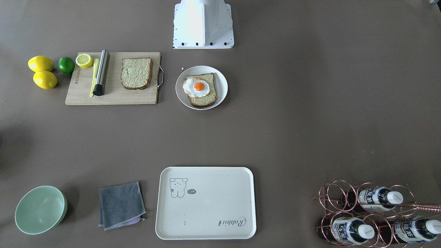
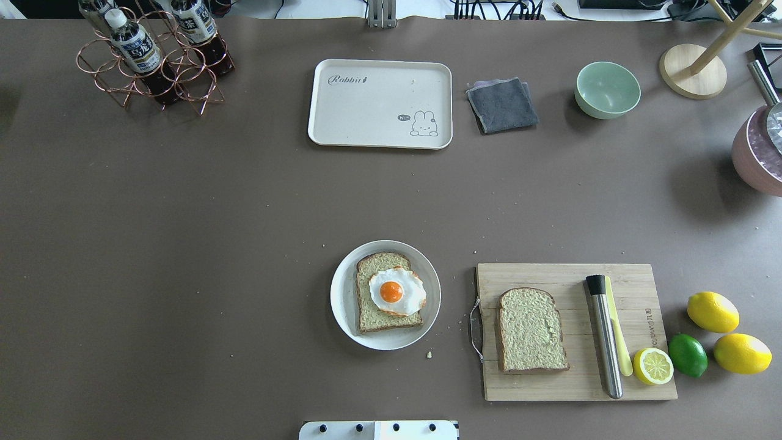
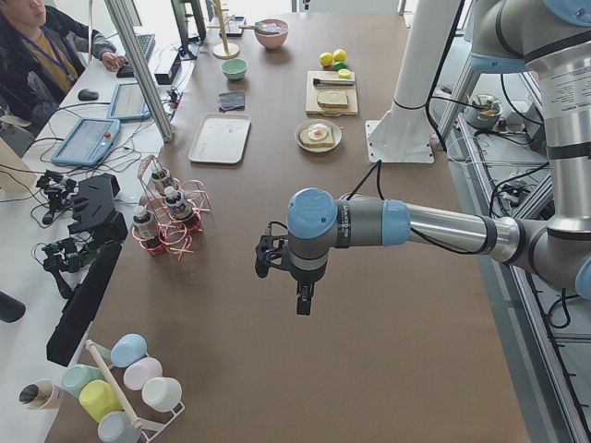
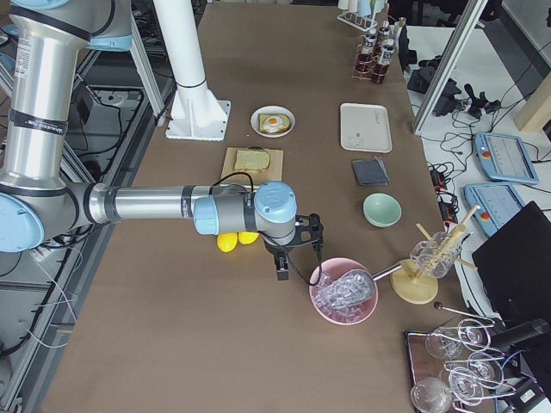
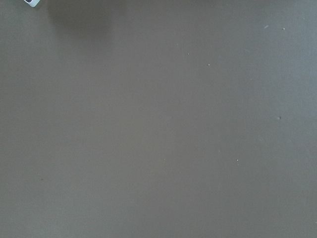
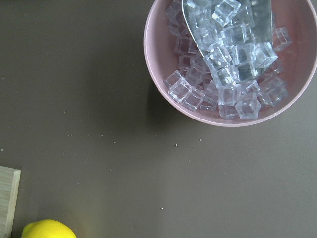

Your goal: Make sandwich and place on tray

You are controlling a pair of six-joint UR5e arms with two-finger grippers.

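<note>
Overhead exterior survey: sandwich half-built, both arms standing off

1. Left end effector. Hangs fingers-down over bare tabletop. It holds nothing that can be seen. Whether its fingers are parted or closed cannot be told from the side view, and its wrist camera shows only bare surface.

2. Right end effector. Hangs beside the pink bowl of ice cubes, with a lemon close on its other side. Its grip state cannot be told either.

3. Bottom bread slice. Lies flat on the white plate, with the fried egg resting on top, yolk up. It lies well apart from both end effectors, roughly between them and nearer the right one. Judged reason: the plate is the assembly spot and the carrier for the finished sandwich.

4. Second bread slice. Lies flat on the wooden cutting board, between the plate and the right end effector. It probably sits there as stock for the right arm to lift, and it has not yet capped the egg.

5. Tray. Nothing is on it. It sits beyond the plate on the side away from the robot and well apart from either end effector, apparently placed as the final set-down point.

6. Progress, as judged: the filling is on, while the top slice and the move to the tray remain to be done.
</note>
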